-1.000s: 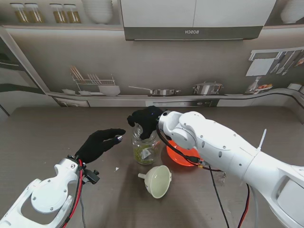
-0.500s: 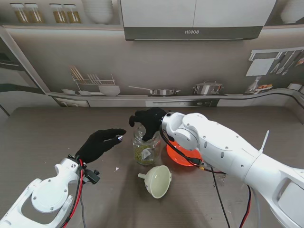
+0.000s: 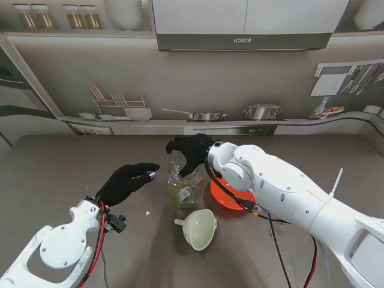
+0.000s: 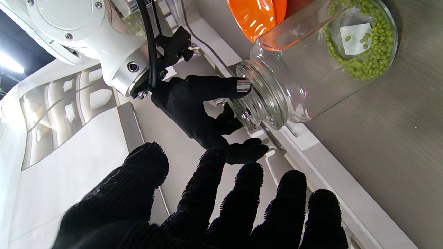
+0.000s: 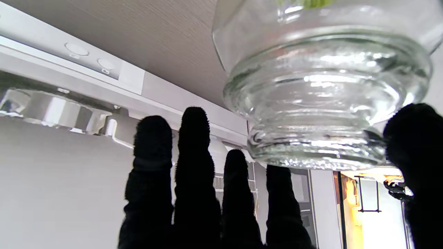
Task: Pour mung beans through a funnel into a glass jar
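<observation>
A printed kitchen backdrop stands behind my grey-brown table (image 3: pixel 72 162). My right hand (image 3: pixel 188 151) hovers over the glass jar (image 3: pixel 182 187), fingers spread around its mouth, thumb against the rim but not clamped, opening to let go of it. The mung beans (image 4: pixel 367 52) lie in its base. My left hand (image 3: pixel 125 181) waits beside the jar, 5 fingers apart, holding nothing. The funnel (image 3: pixel 199 228) lies tipped nearer to me than those fingers; an orange bowl (image 3: pixel 227 195) sits under my right wrist.

The stand camera looks down at the glass jar (image 3: pixel 182 186) from well back; both wrist cameras face along their fingers, very near its mouth.
</observation>
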Action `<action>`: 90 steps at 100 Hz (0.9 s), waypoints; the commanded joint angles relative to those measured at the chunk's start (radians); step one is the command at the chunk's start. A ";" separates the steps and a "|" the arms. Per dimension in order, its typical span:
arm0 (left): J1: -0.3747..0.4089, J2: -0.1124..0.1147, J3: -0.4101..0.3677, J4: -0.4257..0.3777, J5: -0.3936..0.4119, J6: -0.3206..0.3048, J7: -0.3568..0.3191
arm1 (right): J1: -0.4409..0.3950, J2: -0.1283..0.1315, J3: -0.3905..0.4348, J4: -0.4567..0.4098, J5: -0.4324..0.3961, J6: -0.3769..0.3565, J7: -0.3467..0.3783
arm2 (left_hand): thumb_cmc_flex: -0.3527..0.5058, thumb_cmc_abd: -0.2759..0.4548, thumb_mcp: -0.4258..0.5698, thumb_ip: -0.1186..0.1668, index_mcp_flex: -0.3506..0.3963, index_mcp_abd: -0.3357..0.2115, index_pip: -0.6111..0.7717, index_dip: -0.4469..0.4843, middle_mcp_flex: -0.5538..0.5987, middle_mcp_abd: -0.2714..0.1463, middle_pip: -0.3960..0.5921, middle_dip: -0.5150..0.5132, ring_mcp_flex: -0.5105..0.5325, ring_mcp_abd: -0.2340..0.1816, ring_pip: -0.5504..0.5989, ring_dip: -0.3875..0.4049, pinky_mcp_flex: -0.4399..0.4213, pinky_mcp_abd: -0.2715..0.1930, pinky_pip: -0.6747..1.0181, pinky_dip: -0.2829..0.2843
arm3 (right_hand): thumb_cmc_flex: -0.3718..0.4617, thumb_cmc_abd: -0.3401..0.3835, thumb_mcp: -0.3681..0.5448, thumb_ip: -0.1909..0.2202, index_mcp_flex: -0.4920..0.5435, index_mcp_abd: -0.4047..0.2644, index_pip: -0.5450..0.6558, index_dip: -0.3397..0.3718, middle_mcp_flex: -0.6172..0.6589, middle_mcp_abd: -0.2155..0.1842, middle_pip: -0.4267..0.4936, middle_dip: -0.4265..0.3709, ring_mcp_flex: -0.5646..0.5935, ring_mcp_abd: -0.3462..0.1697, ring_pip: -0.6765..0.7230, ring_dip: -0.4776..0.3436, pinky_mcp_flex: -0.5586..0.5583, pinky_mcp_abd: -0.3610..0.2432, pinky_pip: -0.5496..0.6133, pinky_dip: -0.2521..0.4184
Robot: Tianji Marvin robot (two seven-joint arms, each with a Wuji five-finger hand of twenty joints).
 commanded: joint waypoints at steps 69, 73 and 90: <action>0.006 -0.002 -0.001 -0.001 -0.002 0.003 -0.013 | -0.078 0.037 0.128 -0.101 -0.015 0.009 0.028 | -0.029 -0.001 0.000 0.029 0.014 0.003 0.003 0.004 0.004 -0.002 -0.001 0.003 0.016 0.003 0.016 0.013 0.005 0.006 -0.016 0.014 | -0.017 0.062 -0.021 0.052 -0.022 0.012 -0.011 0.016 -0.009 -0.005 -0.021 -0.017 -0.010 0.021 -0.040 -0.035 -0.019 0.054 -0.033 -0.002; 0.005 -0.002 -0.001 -0.001 -0.003 0.002 -0.013 | -0.090 0.042 0.148 -0.118 -0.019 0.011 0.031 | -0.030 -0.001 0.000 0.028 0.013 0.004 0.002 0.004 0.004 -0.002 -0.001 0.003 0.016 0.003 0.017 0.013 0.006 0.007 -0.015 0.014 | -0.018 0.064 -0.023 0.052 -0.017 0.015 -0.009 0.017 -0.003 -0.006 -0.021 -0.017 -0.007 0.021 -0.039 -0.035 -0.018 0.054 -0.032 -0.002; 0.003 -0.002 0.001 0.002 -0.001 -0.001 -0.010 | -0.199 0.069 0.286 -0.262 -0.023 0.041 0.076 | -0.029 -0.001 0.000 0.028 0.007 0.000 0.000 0.003 0.005 -0.001 0.000 0.003 0.014 0.002 0.015 0.012 0.005 0.007 -0.016 0.014 | -0.009 0.072 -0.027 0.055 0.031 0.009 0.012 0.019 0.033 -0.009 -0.023 -0.018 -0.001 0.026 -0.040 -0.035 -0.026 0.061 -0.042 -0.006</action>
